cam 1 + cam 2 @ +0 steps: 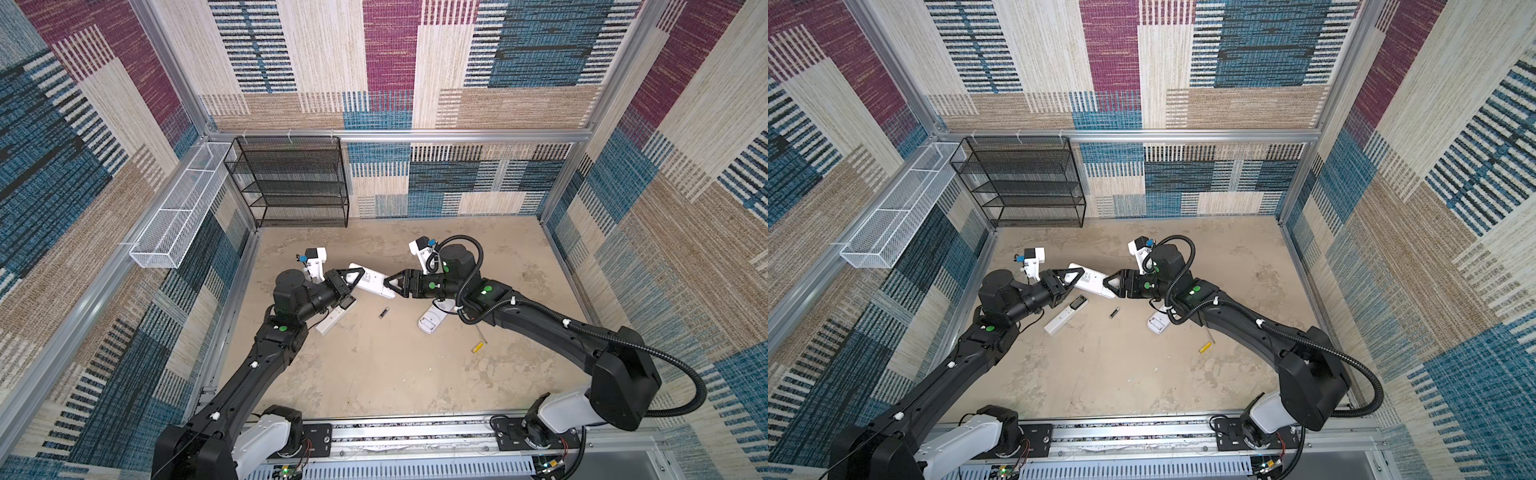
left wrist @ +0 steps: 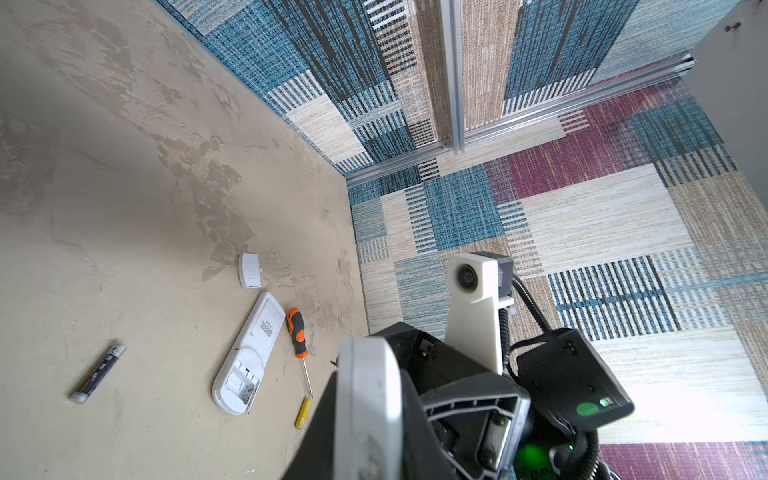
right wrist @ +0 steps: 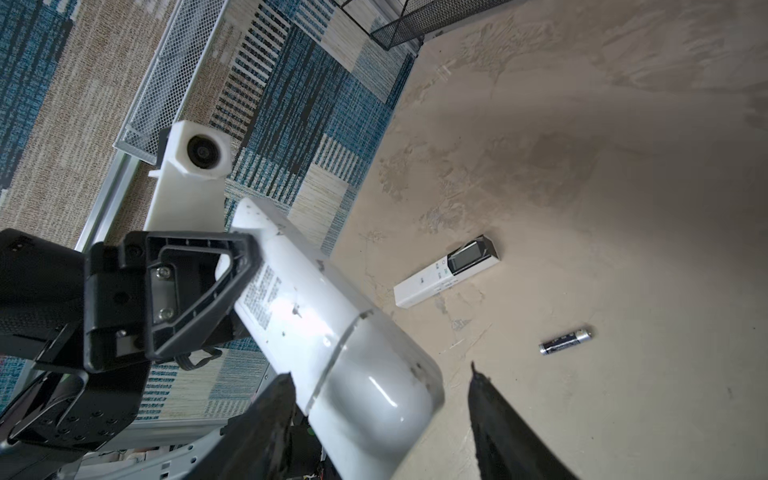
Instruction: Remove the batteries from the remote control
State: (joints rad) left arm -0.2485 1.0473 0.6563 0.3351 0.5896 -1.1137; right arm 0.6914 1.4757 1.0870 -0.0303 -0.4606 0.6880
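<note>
The left end effector (image 1: 358,278) is pinching one end of a long white plastic remote control (image 1: 374,284), holding it in the air above the mottled beige surface (image 1: 374,374). The remote's long axis is running from one end effector to the other, sloping from far left to near right in both top views. The right end effector (image 3: 380,374) is standing spread around the rounded end. One finger (image 3: 266,424) is close against the casing, though I cannot tell whether it is touching, and a gap is showing on the other side. A seam is crossing the casing near that end, and whatever lies behind it is hidden from me.

A thin black cylindrical battery (image 1: 384,312) is lying flat on the surface just in front of the held remote, its long axis pointing diagonally toward the back wall. I cannot tell which pole is leading. A thin yellow cylindrical battery (image 1: 478,347) is lying further right, slanting much the same way. One of its ends is just beside the tip of an orange-and-black-handled screwdriver (image 2: 297,332), whose handle is lying hidden under the right arm in the top views.

A slim white remote with a dark screen (image 1: 1065,316) is lying near the left arm. A face-down white remote with an open bay (image 2: 245,357) is lying half covered by the right arm in both top views.
</note>
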